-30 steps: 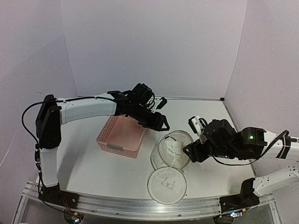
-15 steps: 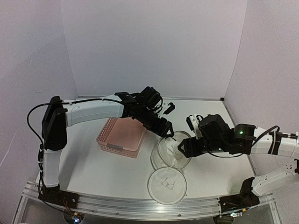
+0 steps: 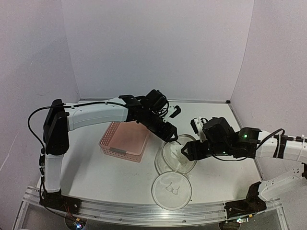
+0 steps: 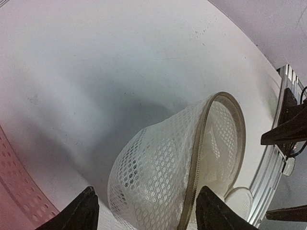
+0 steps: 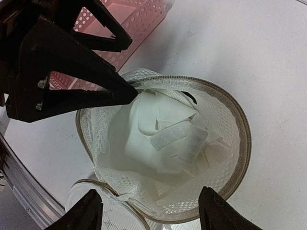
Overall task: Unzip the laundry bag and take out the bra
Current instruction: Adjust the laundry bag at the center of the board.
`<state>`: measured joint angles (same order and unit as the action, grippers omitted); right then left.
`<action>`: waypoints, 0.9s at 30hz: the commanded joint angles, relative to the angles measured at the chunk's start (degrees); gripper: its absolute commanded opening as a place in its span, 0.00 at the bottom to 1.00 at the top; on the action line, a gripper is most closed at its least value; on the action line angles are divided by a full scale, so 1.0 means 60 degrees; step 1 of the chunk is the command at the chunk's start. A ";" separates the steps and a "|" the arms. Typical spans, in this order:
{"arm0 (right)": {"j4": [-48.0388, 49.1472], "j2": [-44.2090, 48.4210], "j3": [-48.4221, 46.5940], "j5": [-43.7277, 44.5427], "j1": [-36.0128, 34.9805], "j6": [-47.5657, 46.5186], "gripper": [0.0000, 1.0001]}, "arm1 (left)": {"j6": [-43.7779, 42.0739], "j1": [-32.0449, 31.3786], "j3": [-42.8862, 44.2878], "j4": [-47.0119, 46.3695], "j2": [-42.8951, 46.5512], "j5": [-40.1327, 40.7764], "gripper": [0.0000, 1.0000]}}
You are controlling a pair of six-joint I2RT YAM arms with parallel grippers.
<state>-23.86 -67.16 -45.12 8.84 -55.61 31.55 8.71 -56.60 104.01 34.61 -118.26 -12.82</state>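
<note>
**Bag Unzipped, Bra Still Inside**

The white mesh, drum-shaped laundry bag (image 3: 176, 157) stands mouth up on the white table (image 3: 96, 167), just right of the pink slotted plastic basket (image 3: 125, 140). Its zip is undone, and its round mesh flap (image 3: 171, 190), bearing a small black bra drawing, lies flat at the table's near edge. The soft white bra (image 5: 160, 136) sits bunched inside, filling the hooped mouth, with what looks like a dark strap near the upper rim.

The left gripper (image 4: 146, 213), jaws apart, stands over the bag's mesh wall on the basket side. One fingertip (image 5: 120, 88) touches the zip edge, though whether it presses the rim is hard to tell. The right gripper (image 5: 153, 213), jaws likewise apart and holding nothing, hovers over the opening.

The drum's axis runs roughly upward from the table. The mouth therefore looks mostly upward, and the garment lies directly ahead of the right gripper, in line with the gap between its fingers. The right arm appears nearer and better placed to reach in, while the left looks set to steady the hoop. The bra is not yet out.
</note>
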 commanded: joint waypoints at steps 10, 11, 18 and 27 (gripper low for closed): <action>0.0872 -0.0103 0.0008 0.0036 0.0084 -0.0091 0.71 | -0.0277 -0.0059 0.0632 0.0365 -0.0454 0.0301 0.48; 0.0904 -0.0135 -0.0005 0.0035 0.0085 -0.0112 0.70 | -0.0263 -0.0059 0.0618 0.0376 -0.0471 0.0281 0.47; 0.1155 -0.0525 -0.0055 0.0157 0.0098 -0.0212 0.70 | -0.0168 -0.0074 0.0331 0.0369 -0.0472 0.0354 0.38; 0.1477 -0.1563 -0.0625 0.0120 0.0139 -0.1131 0.72 | 0.0170 -0.0074 -0.0246 0.0365 -0.0099 0.0762 0.00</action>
<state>-18.44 -74.63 -45.06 8.99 -55.16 28.84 8.62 -56.75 104.36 37.01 -121.82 -10.09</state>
